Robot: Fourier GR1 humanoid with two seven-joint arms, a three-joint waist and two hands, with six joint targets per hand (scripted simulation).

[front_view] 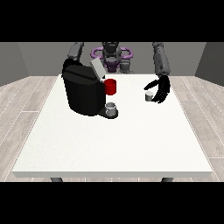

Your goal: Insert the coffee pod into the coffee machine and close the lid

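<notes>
Just beside robot hand [160, 89]: coffee pod [149, 96]

- The counter [109, 144] is plain white.
- The coffee machine [83, 94] is black, with its lid [97, 68] light grey.
- A cup [110, 86] is red.
- The coffee pod [149, 96] is grey.
- The hand at the view's right [161, 89] is black.
- The floor [22, 109] shows pale wood planks.
</notes>
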